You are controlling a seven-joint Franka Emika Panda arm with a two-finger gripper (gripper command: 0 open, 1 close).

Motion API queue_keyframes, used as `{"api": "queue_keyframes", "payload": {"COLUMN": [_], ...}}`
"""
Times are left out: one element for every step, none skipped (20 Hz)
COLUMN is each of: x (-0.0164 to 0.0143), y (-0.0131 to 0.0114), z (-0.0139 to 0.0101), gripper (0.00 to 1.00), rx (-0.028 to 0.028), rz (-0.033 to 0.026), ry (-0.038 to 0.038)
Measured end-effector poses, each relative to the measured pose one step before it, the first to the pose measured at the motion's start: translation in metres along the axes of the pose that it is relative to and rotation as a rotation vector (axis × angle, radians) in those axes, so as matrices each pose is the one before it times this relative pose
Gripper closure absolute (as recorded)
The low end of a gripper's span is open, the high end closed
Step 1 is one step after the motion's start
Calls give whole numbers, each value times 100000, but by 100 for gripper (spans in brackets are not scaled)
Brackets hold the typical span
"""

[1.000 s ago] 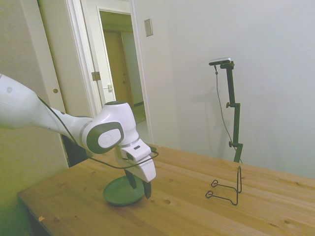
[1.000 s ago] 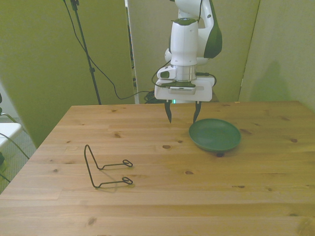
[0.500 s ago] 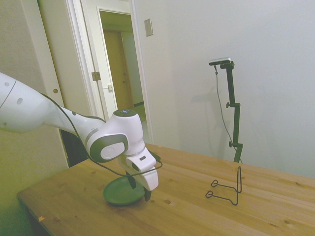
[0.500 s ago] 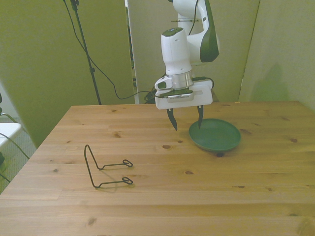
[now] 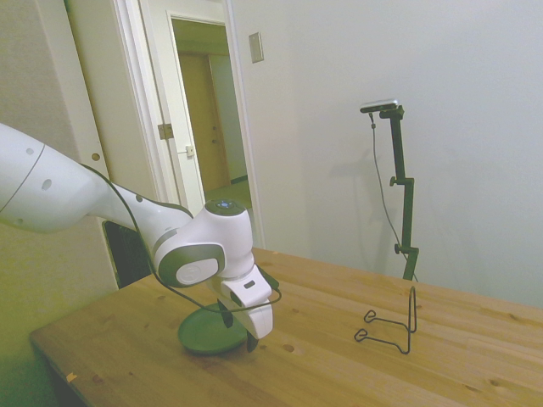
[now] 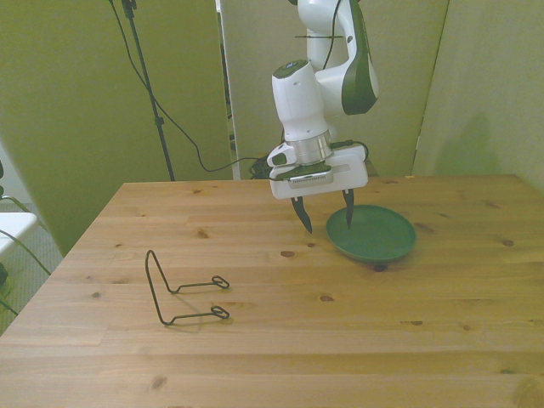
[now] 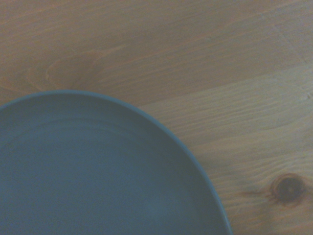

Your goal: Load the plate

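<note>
1. Flatly on the wooden table lies the plate, a round, shallow, matte dark green dish with a low raised rim; being circular, it has no long axis and its open face points straight up.
2. It sits toward the front view's right, near the table's far edge.
3. Up close in the wrist view, the plate has a smooth curved rim against pale planks with fine grain and a dark knot.
4. Above the plate's rim on the front view's left hangs the gripper, tilted, its two dark tapered fingers spread wide and holding nothing; one tip is over the plate, the other over bare wood.
5. Well apart, toward the front view's left, stands a thin black wire stand with looped feet.
</note>
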State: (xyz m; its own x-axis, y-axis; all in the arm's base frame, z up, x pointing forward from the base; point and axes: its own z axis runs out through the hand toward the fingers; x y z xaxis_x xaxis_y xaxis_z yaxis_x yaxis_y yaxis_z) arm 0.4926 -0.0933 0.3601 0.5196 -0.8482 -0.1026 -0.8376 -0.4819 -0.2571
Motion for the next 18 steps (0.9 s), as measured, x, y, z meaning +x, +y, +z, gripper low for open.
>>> {"api": "queue_keyframes", "payload": {"x": [35,28,23,13,9,3,-7,-13,-13,-8,-2,4,6,3,1,0,0,0], "y": [34,18,12,9,4,0,-8,-17,-13,-7,3,7,6,4,1,0,0,1], "z": [87,83,73,61,48,43,42,46,56,57,57,45,34,22,7,0,0,2], "gripper": [100,100,100,100,100,100,100,100,100,100,100,100,100,100,100,100,100,100], "rx": [-109,-84,-50,-13,39,12,-6,6,8,11,-21,-38,-36,-29,-2,7,2,-1], "rz": [46,-4,-22,-64,-82,-62,-53,-40,-12,-17,-30,-45,-50,-51,-43,-43,-29,-19], "ry": [-104,-66,-50,-68,-66,-59,-39,-39,-78,-95,-107,-63,-28,-24,-10,1,1,-1]}}
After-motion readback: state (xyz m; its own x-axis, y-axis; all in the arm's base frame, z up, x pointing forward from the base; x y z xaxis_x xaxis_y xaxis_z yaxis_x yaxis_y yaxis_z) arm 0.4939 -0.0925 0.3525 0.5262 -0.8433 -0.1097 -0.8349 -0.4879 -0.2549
